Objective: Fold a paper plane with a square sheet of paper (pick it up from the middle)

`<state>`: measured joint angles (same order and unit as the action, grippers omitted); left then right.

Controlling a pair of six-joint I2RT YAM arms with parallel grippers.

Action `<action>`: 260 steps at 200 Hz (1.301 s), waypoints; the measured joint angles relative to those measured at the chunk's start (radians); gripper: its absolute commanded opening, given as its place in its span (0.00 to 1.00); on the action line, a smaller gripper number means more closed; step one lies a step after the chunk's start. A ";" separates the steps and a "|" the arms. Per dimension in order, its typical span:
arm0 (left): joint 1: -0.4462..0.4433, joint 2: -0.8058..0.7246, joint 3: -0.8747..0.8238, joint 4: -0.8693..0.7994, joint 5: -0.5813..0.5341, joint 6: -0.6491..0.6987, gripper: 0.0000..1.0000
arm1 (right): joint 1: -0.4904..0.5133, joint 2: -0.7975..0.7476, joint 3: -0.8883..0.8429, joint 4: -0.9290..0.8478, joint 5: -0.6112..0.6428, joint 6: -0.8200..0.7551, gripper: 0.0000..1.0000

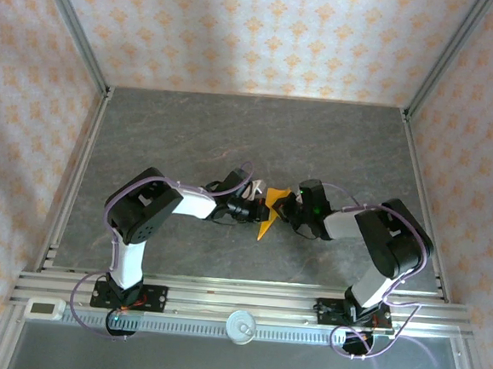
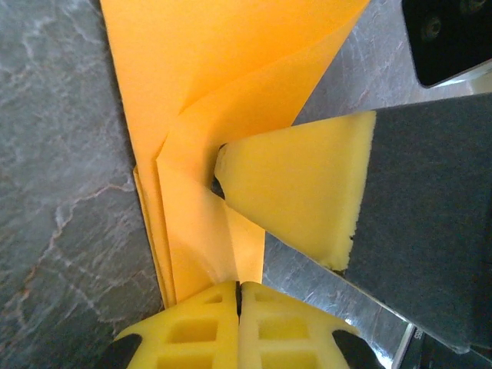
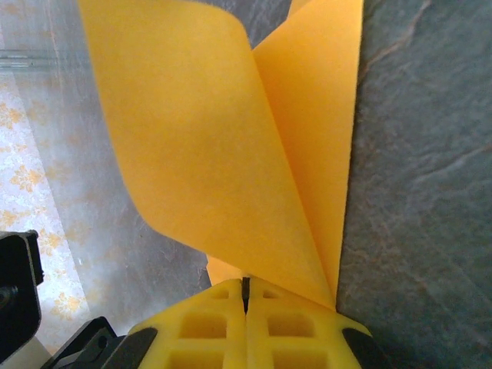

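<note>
The square sheet of paper (image 1: 267, 220) is bright orange, folded in layers into a pointed, paper-plane-like shape, and held just above the grey table between both arms. My left gripper (image 1: 255, 211) is shut on one end of it. In the left wrist view the layered paper (image 2: 192, 223) runs down into the closed yellow fingertips of the left gripper (image 2: 239, 296). My right gripper (image 1: 284, 207) is shut on the other side. Its wrist view shows a curled flap of paper (image 3: 223, 154) rising from the closed right gripper (image 3: 246, 296). A right finger (image 2: 300, 192) presses against the fold.
The dark grey table (image 1: 233, 132) is walled by patterned panels with metal frame posts. An aluminium rail (image 1: 237, 308) runs along the near edge and carries both arm bases, a round white knob (image 1: 241, 324) and a small white device (image 1: 45, 308).
</note>
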<state>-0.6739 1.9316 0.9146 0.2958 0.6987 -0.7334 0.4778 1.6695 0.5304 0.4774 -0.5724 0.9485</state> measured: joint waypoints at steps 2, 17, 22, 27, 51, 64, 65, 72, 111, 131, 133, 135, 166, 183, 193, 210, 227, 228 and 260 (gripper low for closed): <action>0.000 0.000 0.002 -0.003 0.000 0.002 0.00 | 0.000 0.000 0.001 -0.002 0.000 0.000 0.00; 0.000 0.003 0.013 -0.029 0.000 0.024 0.00 | 0.000 -0.006 0.017 -0.040 0.001 -0.028 0.00; 0.000 0.004 0.017 -0.038 0.000 0.033 0.00 | 0.000 -0.009 0.024 -0.060 0.002 -0.037 0.00; 0.000 0.005 0.021 -0.048 0.000 0.047 0.00 | 0.000 -0.012 0.035 -0.084 0.004 -0.053 0.01; 0.000 0.006 0.034 -0.087 -0.001 0.122 0.00 | -0.018 -0.031 0.077 -0.179 0.006 -0.118 0.02; 0.000 0.006 0.032 -0.091 0.000 0.159 0.00 | -0.048 -0.057 0.080 -0.201 0.005 -0.146 0.01; 0.000 0.006 0.032 -0.091 0.000 0.161 0.00 | -0.053 -0.061 0.080 -0.204 0.005 -0.150 0.00; 0.000 0.005 0.030 -0.091 0.001 0.180 0.00 | -0.071 -0.078 0.079 -0.212 0.003 -0.161 0.00; 0.000 -0.006 0.017 -0.094 0.003 0.265 0.00 | -0.113 -0.140 0.073 -0.204 -0.058 -0.222 0.00; 0.001 -0.007 0.018 -0.100 0.003 0.287 0.00 | -0.095 -0.141 0.051 -0.189 -0.090 -0.237 0.00; 0.001 -0.007 0.018 -0.101 0.003 0.288 0.00 | -0.092 -0.140 0.049 -0.189 -0.093 -0.237 0.00; 0.001 -0.007 0.019 -0.102 0.003 0.290 0.00 | -0.089 -0.140 0.047 -0.189 -0.095 -0.240 0.00; 0.001 -0.007 0.024 -0.115 0.003 0.298 0.00 | -0.043 -0.107 0.039 -0.189 -0.113 -0.262 0.00; 0.003 -0.007 0.027 -0.124 0.003 0.302 0.00 | -0.036 -0.077 0.039 -0.193 -0.106 -0.279 0.00; 0.003 -0.007 0.027 -0.125 0.003 0.307 0.00 | -0.040 -0.060 0.040 -0.204 -0.093 -0.293 0.00; 0.003 -0.007 0.027 -0.125 0.003 0.313 0.00 | -0.061 -0.037 0.045 -0.213 -0.102 -0.309 0.00; 0.003 -0.007 0.027 -0.125 0.003 0.315 0.00 | -0.081 -0.024 0.050 -0.211 -0.134 -0.319 0.00; 0.003 -0.007 0.027 -0.125 0.003 0.315 0.00 | -0.082 -0.023 0.050 -0.211 -0.136 -0.319 0.00; 0.003 -0.007 0.026 -0.124 0.002 0.316 0.00 | -0.126 -0.010 0.061 -0.213 -0.170 -0.330 0.00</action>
<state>-0.6708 1.9247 0.9409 0.1715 0.7010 -0.4171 0.3523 1.6600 0.5915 0.2642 -0.7425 0.6182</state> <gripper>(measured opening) 0.049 0.055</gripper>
